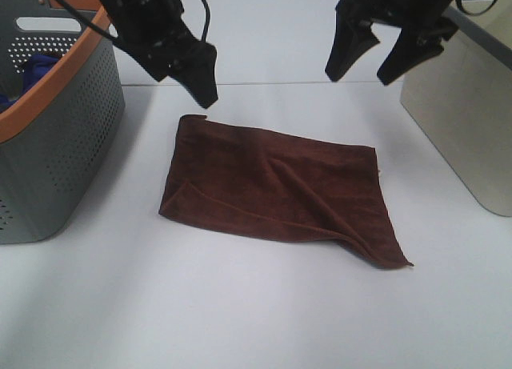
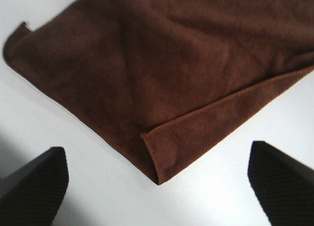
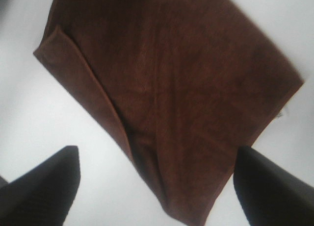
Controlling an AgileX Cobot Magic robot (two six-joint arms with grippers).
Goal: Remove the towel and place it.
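Dark reddish-brown terry towel (image 1: 276,194) lies flat mid-table, out of the grey perforated basket (image 1: 56,137) at the left edge. Left gripper (image 2: 157,179) and right gripper (image 3: 157,184) hover wide open, empty. Placing looks done; next, retreat.

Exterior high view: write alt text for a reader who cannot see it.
A dark reddish-brown towel lies spread on a white table, one near corner folded over. Two black tools hang open above its far edge, the left tool and the right tool, holding nothing. A grey basket with an orange rim stands at the left, blue cloth inside.
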